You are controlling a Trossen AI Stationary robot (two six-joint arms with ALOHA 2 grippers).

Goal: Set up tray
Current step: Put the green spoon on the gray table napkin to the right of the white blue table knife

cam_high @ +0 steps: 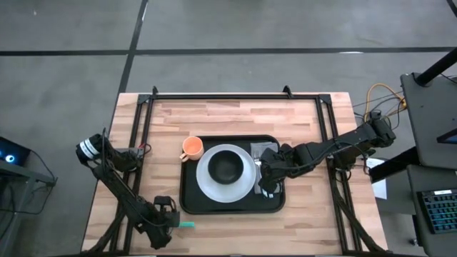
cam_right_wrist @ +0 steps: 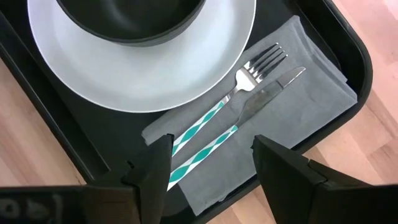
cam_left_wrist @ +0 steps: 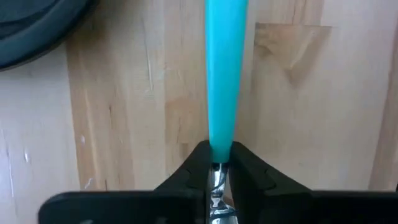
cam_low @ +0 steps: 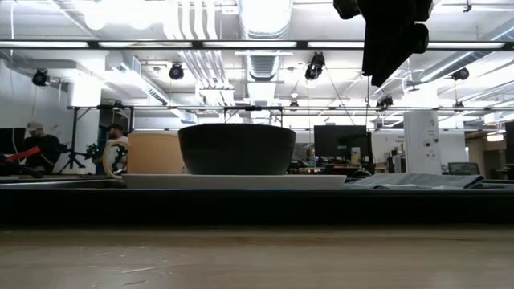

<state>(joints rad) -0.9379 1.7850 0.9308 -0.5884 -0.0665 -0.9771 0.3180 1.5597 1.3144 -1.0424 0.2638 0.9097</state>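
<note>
The tray (cam_high: 187,193), a flat black rectangle with a low raised rim, lies in the middle of the wooden table (cam_high: 314,214) and looks like stiff, smooth plastic: light when bare, but loaded as it is it would probably carry heavier and want lifting level, by the rim on a long edge, since the floor of it is slick and things could slide. On it sits a white plate (cam_high: 207,182) with a dark bowl (cam_high: 227,165) in its middle, both hard and breakable, best taken by their edges; an orange cup (cam_high: 192,148) stands at the tray's far left corner, just beside the plate. On the plate's right side a grey napkin (cam_right_wrist: 311,93), soft and easily rucked, lies in the tray with a fork (cam_right_wrist: 245,81) and a knife (cam_right_wrist: 261,102) on top, side by side. The right claw (cam_right_wrist: 211,163) hovers over the napkin with its fingers half open, holding nothing. Off the tray, at the table's near left edge, the left claw (cam_left_wrist: 217,168) has pinched down on a teal-handled utensil (cam_left_wrist: 225,74) near where handle meets metal, a thin, smooth, rigid thing that could swivel in such a narrow hold.
</note>
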